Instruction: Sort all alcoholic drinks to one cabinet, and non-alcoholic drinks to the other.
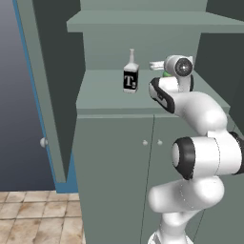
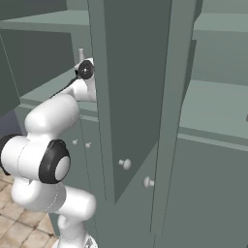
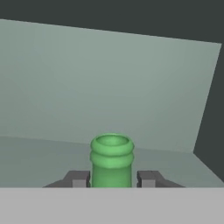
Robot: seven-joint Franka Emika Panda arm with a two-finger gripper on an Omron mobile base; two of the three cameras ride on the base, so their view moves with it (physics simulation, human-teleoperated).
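You've got the jaws pinching the green bottle at its neck, inside the open cabinet, w/ the black-label bottle just beside it — booze grouped together, looks like.

Arm folded at the elbow, forearm reaching up and far into the open upper cabinet. Gripper level, pointing at the back wall — fingers pressed on either side of the green glass bottle neck, clamped tight.
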